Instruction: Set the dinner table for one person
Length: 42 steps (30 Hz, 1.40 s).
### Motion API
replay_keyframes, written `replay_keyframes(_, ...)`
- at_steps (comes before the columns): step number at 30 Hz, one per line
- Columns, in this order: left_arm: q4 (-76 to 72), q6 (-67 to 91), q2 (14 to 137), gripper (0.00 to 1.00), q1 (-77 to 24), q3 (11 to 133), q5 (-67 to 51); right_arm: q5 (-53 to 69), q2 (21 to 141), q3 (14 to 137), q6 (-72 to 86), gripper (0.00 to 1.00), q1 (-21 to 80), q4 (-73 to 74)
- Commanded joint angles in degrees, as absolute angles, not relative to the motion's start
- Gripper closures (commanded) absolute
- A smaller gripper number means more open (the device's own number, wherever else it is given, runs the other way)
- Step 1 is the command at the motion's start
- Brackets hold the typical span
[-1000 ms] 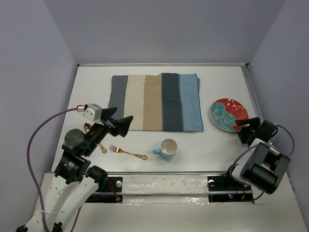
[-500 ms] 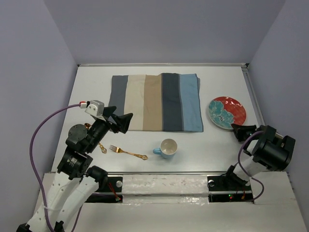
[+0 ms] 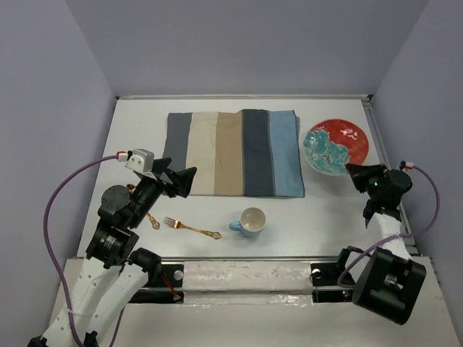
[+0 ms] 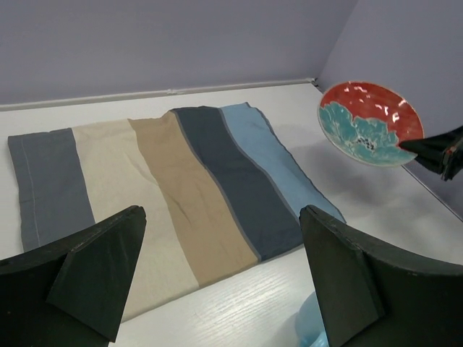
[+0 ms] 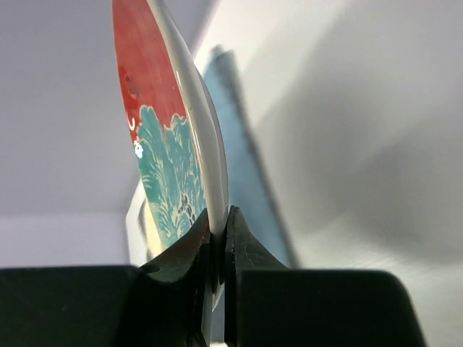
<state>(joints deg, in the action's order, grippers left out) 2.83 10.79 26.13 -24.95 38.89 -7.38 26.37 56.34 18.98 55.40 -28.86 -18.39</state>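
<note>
**Top external view.** The dinner table (image 3: pixel 325 217), a large flat matte white rectangular top, fills the floor of the enclosure. A cloth mat (image 3: pixel 231 153) striped in grey, beige, tan, dark grey and blue lies flat at the far centre. A round ceramic plate (image 3: pixel 336 147), red with a teal flower pattern, sits at the far right, just beside the mat's blue edge. The right gripper (image 3: pixel 356 173) meets the plate at its near right rim. A light blue mug (image 3: pixel 252 222) stands upright near of the mat, with its handle to the left. A gold fork (image 3: pixel 191 228) lies left of the mug. A gold spoon (image 3: pixel 153 220) lies further left and is partly hidden by the left arm. The left gripper (image 3: pixel 179 177) hangs over the mat's near left corner, jaws spread and holding nothing.

**Left wrist view.** The left gripper (image 4: pixel 221 275) stands wide apart and empty, above the mat (image 4: pixel 173 181) and a strip of bare table (image 4: pixel 405 210). The plate (image 4: pixel 370 123) is tilted and clear of the tabletop, casting a shadow below it. The right gripper (image 4: pixel 441 150) holds its right rim. The mug's blue rim (image 4: pixel 309 329) shows at the bottom edge.

**Right wrist view.** The right gripper (image 5: pixel 219 238) is pinched tight on the plate's (image 5: pixel 170 144) rim, one finger on each face. The plate is seen nearly edge-on. The mat's blue border (image 5: pixel 246 166) and the white table (image 5: pixel 376 108) lie beyond it.
</note>
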Motion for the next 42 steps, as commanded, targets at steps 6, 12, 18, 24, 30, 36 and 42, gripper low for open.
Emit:
replay_keyframes(6,0.4,10.5,25.2,0.01,-23.7,38.3,-6.7,25.8,71.2,45.1,55.5,1.00,5.0,-27.9)
replay_keyframes(12,0.6,10.2,25.0,0.01,-23.3,38.3,-6.2,25.8,91.6,60.7,55.5,1.00,18.1,-28.7)
replay_keyframes(18,0.6,10.0,25.2,0.01,-23.2,38.3,-6.0,27.1,103.1,71.1,57.3,1.00,21.6,-29.2)
replay_keyframes(24,0.6,10.0,25.8,0.01,-23.1,38.3,-6.3,28.8,110.6,74.4,58.6,1.00,22.9,-29.3)
replay_keyframes(30,0.6,10.0,26.1,0.01,-22.9,38.3,-6.4,30.6,114.3,74.9,59.5,1.00,24.4,-30.1)
replay_keyframes(36,0.6,10.1,26.2,0.01,-22.7,38.3,-6.4,30.4,116.7,73.8,60.6,0.96,24.4,-29.9)
replay_keyframes(42,0.6,10.1,26.2,0.01,-22.5,38.3,-6.4,30.8,117.9,72.9,58.0,0.41,24.4,-24.0)
